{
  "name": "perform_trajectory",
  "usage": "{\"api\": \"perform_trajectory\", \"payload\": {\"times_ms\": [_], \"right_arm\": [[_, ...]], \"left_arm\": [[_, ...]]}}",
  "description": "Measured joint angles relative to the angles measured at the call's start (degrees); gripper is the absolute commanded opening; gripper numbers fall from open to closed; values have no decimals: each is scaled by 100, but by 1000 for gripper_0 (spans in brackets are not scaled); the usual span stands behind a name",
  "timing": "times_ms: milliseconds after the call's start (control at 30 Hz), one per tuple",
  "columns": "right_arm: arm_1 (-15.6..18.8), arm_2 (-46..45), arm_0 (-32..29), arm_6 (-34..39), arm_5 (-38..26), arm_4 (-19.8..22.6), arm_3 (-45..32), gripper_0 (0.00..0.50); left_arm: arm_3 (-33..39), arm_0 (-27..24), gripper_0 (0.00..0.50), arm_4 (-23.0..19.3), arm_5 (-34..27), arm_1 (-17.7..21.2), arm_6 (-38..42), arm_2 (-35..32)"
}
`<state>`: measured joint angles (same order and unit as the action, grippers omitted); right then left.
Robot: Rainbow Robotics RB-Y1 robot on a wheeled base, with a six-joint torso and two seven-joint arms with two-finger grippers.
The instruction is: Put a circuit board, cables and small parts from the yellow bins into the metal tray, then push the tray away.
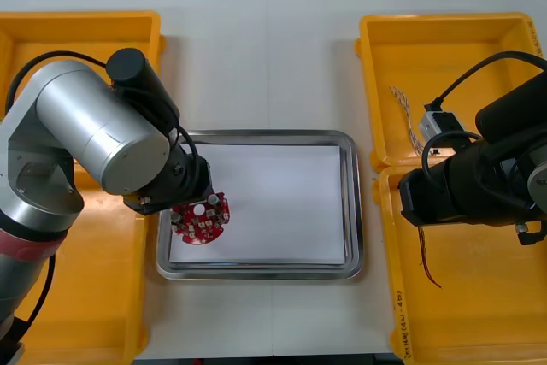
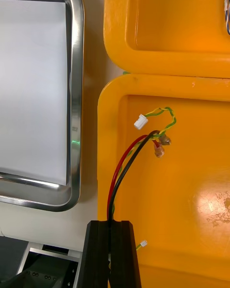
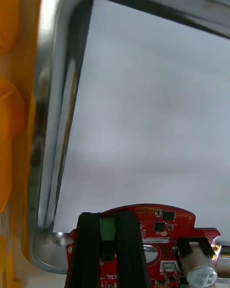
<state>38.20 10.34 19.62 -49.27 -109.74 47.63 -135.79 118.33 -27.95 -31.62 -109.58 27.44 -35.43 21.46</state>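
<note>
The counter (image 1: 308, 57) carries the yellow bins (image 1: 51, 314) at both sides and the metal tray (image 1: 355, 203) between them, its long axis running side to side. Our left hand (image 3: 109, 218) is over the tray's near left corner, clamped on the round red circuit board (image 1: 202, 218), which lies flat above the white liner. We judge the release needs only a short drop. Our right hand (image 2: 112, 225) hangs above the near right bin (image 2: 191, 211), pinched on a red, black and yellow cable (image 2: 123, 165) that curves out from its fingers. The tray lies to its left. The board's small white label is too fine to read.
</note>
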Motion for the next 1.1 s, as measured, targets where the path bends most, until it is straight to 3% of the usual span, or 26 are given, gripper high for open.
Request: {"api": "perform_trajectory", "payload": {"times_ms": [467, 1100], "right_arm": [[0, 0, 0, -1, 0, 0, 0, 0], [0, 0, 0, -2, 0, 0, 0, 0]], "left_arm": [[-543, 0, 0, 194, 1, 0, -3, 533], [-862, 0, 8, 404, 492, -177, -4, 573]]}}
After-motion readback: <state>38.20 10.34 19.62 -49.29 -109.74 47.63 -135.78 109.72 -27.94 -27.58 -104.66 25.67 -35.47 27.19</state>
